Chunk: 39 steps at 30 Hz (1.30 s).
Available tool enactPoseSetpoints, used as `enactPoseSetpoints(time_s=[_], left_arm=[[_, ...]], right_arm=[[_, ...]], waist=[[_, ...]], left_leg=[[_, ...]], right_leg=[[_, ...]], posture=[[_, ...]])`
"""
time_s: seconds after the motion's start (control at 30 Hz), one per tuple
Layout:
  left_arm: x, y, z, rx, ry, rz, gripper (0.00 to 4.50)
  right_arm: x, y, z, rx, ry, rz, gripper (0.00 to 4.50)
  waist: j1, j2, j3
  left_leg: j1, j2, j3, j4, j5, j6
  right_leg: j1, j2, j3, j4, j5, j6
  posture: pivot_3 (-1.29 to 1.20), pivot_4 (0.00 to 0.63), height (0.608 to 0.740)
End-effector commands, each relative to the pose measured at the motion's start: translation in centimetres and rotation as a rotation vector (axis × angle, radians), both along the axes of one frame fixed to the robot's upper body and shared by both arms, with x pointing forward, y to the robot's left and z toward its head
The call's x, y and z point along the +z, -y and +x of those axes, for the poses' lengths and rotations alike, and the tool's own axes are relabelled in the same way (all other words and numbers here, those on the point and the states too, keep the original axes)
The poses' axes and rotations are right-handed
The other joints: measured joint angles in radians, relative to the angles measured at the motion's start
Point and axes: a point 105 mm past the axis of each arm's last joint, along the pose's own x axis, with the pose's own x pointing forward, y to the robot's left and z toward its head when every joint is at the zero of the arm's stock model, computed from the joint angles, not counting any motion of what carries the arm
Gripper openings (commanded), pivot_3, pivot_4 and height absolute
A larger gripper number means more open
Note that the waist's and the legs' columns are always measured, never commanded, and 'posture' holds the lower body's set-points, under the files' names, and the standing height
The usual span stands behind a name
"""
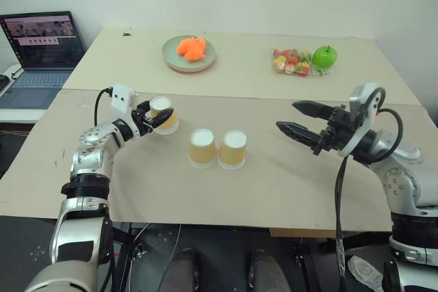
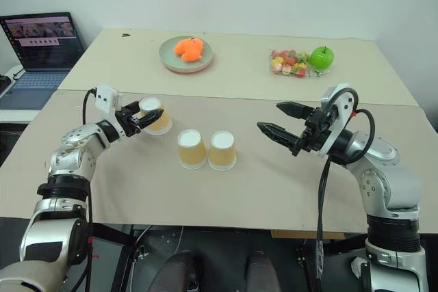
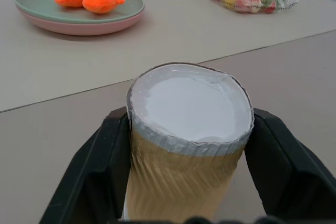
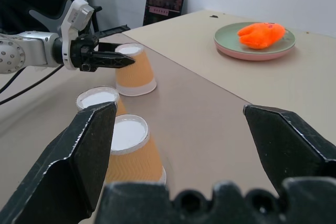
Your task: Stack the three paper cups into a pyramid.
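Left gripper (image 1: 159,115) is clamped on one paper cup (image 1: 164,115): in the left wrist view both black fingers (image 3: 100,166) press the cup's tan sides, white base facing up, so the cup is upside down. In the right wrist view that cup's rim sits on or just above the table (image 1: 274,189); cannot tell which. The grip is near the top of the cup, fingers roughly level. The other two paper cups (image 1: 202,148) (image 1: 233,149) stand upside down side by side at the centre of the near table, touching or almost touching, to the right of the held cup and apart from it. Nothing is on top of the pair, so the pyramid is not yet built. Right gripper (image 1: 295,118) hangs above the table to the right of the pair, well apart from it, fingers spread wide and empty, pointing toward the cups. On the far table: green plate (image 1: 171,59) with an orange plush toy (image 1: 191,48), a clear bag of small fruit (image 1: 291,61) with a green apple (image 1: 324,57) beside it. Open laptop (image 1: 41,49) at far left.
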Motion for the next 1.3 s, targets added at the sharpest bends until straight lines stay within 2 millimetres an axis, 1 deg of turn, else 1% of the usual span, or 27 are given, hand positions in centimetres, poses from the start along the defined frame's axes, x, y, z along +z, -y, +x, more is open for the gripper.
enactPoseSetpoints(time_s=[0.03, 0.13, 0.27, 0.3, 0.4, 0.53, 0.6, 0.7, 0.83, 0.9, 1.0, 1.3], left_arm=[[2.1, -0.1, 0.2, 0.013, 0.076, 0.008, 2.44], [2.7, -0.4, 0.1, 0.028, 0.097, 0.003, 2.44], [5.3, -0.2, -0.2, 0.008, 0.161, -0.027, 2.44], [6.5, 0.6, -0.6, -0.039, 0.183, -0.033, 2.44], [9.9, 3.8, -2.6, -0.230, 0.239, -0.042, 2.44], [12.7, 7.2, -5.7, -0.496, 0.231, -0.016, 2.44], [13.5, 8.5, -7.8, -0.654, 0.191, 0.012, 2.44], [13.4, 9.3, -9.7, -0.792, 0.145, 0.085, 2.44], [12.9, 9.6, -10.6, -0.905, 0.081, 0.113, 2.44], [12.7, 10.0, -10.1, -0.915, 0.067, 0.108, 2.44], [11.6, 10.6, -9.2, -0.913, 0.043, 0.113, 2.44], [9.6, 11.1, -7.8, -0.912, -0.016, 0.108, 2.44]], right_arm=[[1.6, 0.2, -0.4, -0.001, 0.078, 0.010, 4.50], [1.6, 0.1, -0.3, 0.005, 0.076, 0.009, 4.50], [1.5, 0.0, -0.3, 0.014, 0.075, 0.005, 4.50], [1.6, -0.1, -0.3, 0.014, 0.075, 0.005, 4.50], [1.6, -0.2, -0.3, 0.025, 0.072, -0.001, 4.50], [1.2, -0.2, -1.0, 0.064, 0.052, -0.027, 4.50], [1.1, 0.0, -1.6, 0.074, 0.055, -0.046, 4.50], [0.9, 0.4, -2.0, 0.060, 0.060, -0.063, 4.50], [0.5, 0.5, -2.6, 0.044, 0.055, -0.080, 4.50], [0.4, 0.5, -2.7, 0.038, 0.053, -0.075, 4.50], [0.3, 0.3, -2.8, 0.028, 0.053, -0.071, 4.50], [0.8, 0.8, -2.7, -0.020, 0.071, -0.056, 4.50]], waist=[[0.000, 0.000, 0.000], [0.000, 0.000, 0.000], [0.000, 0.000, 0.000], [0.000, 0.000, 0.000], [0.002, -0.001, 0.001], [0.002, -0.001, 0.001], [0.001, -0.001, 0.001], [-0.003, -0.001, 0.001], [-0.006, -0.001, 0.001], [-0.007, -0.001, 0.001], [-0.006, -0.001, 0.001], [-0.005, -0.001, 0.001]], left_leg=[[0.000, 0.000, 0.000, 0.000, 0.000, 0.000], [0.000, 0.000, 0.000, 0.000, 0.000, 0.000], [0.000, 0.000, 0.000, 0.000, 0.000, 0.000], [-0.001, 0.000, 0.000, 0.000, 0.000, 0.000], [-0.002, 0.000, -0.001, 0.001, 0.000, 0.000], [-0.003, 0.000, -0.001, 0.002, 0.000, 0.000], [-0.003, 0.000, -0.001, 0.001, 0.000, 0.000], [-0.003, 0.000, -0.001, 0.001, 0.000, 0.000], [-0.002, 0.000, -0.001, 0.001, 0.000, 0.000], [-0.002, 0.000, -0.001, 0.001, 0.000, 0.000], [-0.002, 0.000, -0.001, 0.001, 0.000, 0.000], [-0.002, 0.000, -0.001, 0.002, 0.000, 0.000]], right_leg=[[0.000, 0.000, 0.000, 0.000, 0.000, 0.000], [0.000, 0.000, 0.000, 0.000, 0.000, 0.000], [0.000, 0.000, 0.000, 0.000, 0.000, 0.000], [-0.001, 0.000, 0.000, 0.000, 0.000, 0.000], [-0.001, 0.000, -0.001, 0.001, 0.000, 0.000], [-0.001, 0.000, -0.001, 0.001, 0.000, 0.001], [-0.001, 0.000, -0.001, 0.001, 0.000, 0.001], [-0.001, 0.000, -0.001, 0.001, 0.000, 0.001], [-0.001, 0.000, 0.000, 0.000, 0.000, 0.001], [-0.001, 0.001, -0.001, 0.001, 0.000, 0.001], [-0.001, 0.001, 0.000, 0.000, 0.000, 0.001], [-0.001, 0.001, 0.000, 0.000, 0.000, 0.001]], posture=[[0.00, 0.150, 0.676], [0.00, 0.150, 0.676], [0.00, 0.150, 0.676], [0.00, 0.150, 0.676], [0.00, 0.150, 0.676], [0.00, 0.150, 0.676], [0.00, 0.150, 0.676], [0.00, 0.150, 0.676], [0.00, 0.150, 0.676], [0.00, 0.150, 0.676], [0.00, 0.150, 0.676], [0.00, 0.150, 0.676]])
